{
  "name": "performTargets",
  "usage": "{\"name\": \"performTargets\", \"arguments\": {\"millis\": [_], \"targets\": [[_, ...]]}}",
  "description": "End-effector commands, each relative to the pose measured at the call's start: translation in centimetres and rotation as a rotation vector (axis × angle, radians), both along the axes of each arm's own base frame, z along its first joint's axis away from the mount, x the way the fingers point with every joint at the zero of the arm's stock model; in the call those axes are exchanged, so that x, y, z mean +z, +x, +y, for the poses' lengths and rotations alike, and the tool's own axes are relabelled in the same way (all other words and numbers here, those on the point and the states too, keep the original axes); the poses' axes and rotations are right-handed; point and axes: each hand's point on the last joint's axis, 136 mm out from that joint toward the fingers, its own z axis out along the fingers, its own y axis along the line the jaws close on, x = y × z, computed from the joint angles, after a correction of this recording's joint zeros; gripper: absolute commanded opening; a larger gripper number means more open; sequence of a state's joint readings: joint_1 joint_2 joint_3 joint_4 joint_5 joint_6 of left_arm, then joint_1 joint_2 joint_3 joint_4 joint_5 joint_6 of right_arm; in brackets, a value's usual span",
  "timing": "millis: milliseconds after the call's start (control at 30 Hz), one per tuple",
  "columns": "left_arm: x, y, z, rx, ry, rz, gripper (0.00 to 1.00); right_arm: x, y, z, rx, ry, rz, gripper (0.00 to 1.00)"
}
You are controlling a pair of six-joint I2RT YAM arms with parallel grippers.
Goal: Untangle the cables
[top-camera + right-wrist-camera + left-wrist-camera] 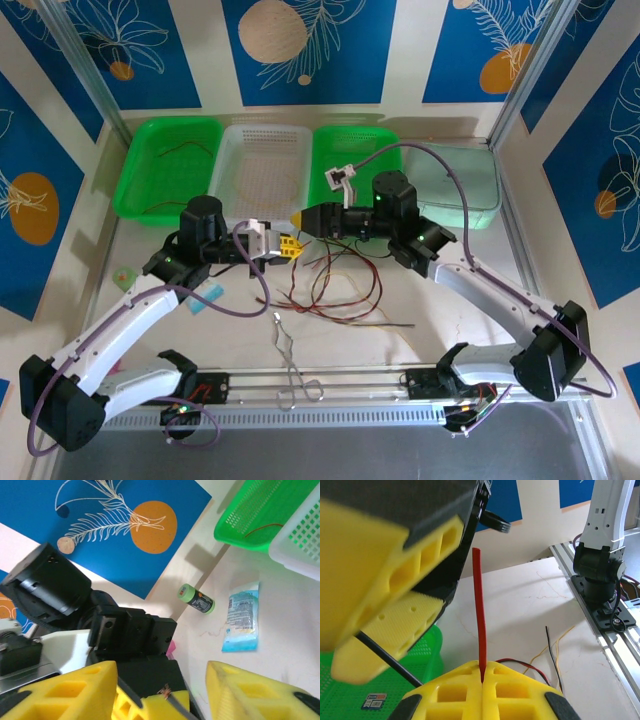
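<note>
—Starting with the top view: where are the cables (335, 290)?

—They lie in a loose heap of loops on the worktop (450, 300), middle of the scene, just below the tips of the two tools. The left tool (283, 245) and right tool (300, 220) meet tip to tip at the heap's far-left edge. The forceps (292, 372) lie nearer, apart from the loops.

—And the left wrist view?

—The left tool is clamped on a red cable (480, 620), which stands up stiffly from between its closed tips. The right tool's fingers (390, 625) hang close above it. A black cable (390, 661) runs slantwise beside them, but whether they touch it cannot be told. More strands (552, 650) trail on the worktop to the right.

—The right wrist view?

—The right tool's fingers (255, 695) stand apart, pinching nothing that shows, with the left tool's tip in the gap between them.

—What could go wrong?

—Probably a collision, because the tools are nearly nested. If the right one closes off-line, it would likely bite the left tip rather than a cable. Pulling the red cable hard while its far end is buried in the heap could tighten a knot or drag the whole bundle along. The thin strand may also slip out of the grip.
</note>
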State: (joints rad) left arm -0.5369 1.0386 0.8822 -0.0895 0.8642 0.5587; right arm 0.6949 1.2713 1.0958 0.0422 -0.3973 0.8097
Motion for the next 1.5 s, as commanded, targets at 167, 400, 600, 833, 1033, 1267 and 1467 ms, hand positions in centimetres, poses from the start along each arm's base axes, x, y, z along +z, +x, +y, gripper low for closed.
{"name": "performTargets", "arguments": {"millis": [167, 400, 600, 833, 1033, 1267, 1467], "targets": [[2.3, -0.8, 0.3, -0.025, -0.045, -0.062, 0.0, 0.0, 0.4, 0.7, 0.006, -0.022, -0.002, 0.0], [4.1, -1.1, 0.6, -0.007, -0.085, -0.081, 0.0, 1.6, 1.3, -1.9, -0.161, -0.035, -0.079, 0.0], [8.2, -2.2, 0.7, -0.046, -0.162, -0.117, 0.0, 5.5, 2.5, -6.3, -0.407, -0.036, -0.202, 0.0], [15.1, -1.1, 0.2, -0.041, -0.26, -0.188, 0.0, 12.1, 3.6, -10.1, -0.609, -0.027, -0.374, 0.0], [19.6, 1.3, 0.2, 0.06, -0.313, -0.232, 0.0, 16.3, 4.6, -12.8, -0.765, 0.016, -0.441, 0.0], [22.5, 3.7, 1.3, 0.195, -0.36, -0.269, 0.0, 20.1, 5.7, -15.9, -0.941, 0.015, -0.5, 0.0], [24.1, 6.6, 3.6, 0.366, -0.39, -0.296, 0.0, 21.3, 6.6, -19.5, -1.064, 0.031, -0.498, 0.0]]}}
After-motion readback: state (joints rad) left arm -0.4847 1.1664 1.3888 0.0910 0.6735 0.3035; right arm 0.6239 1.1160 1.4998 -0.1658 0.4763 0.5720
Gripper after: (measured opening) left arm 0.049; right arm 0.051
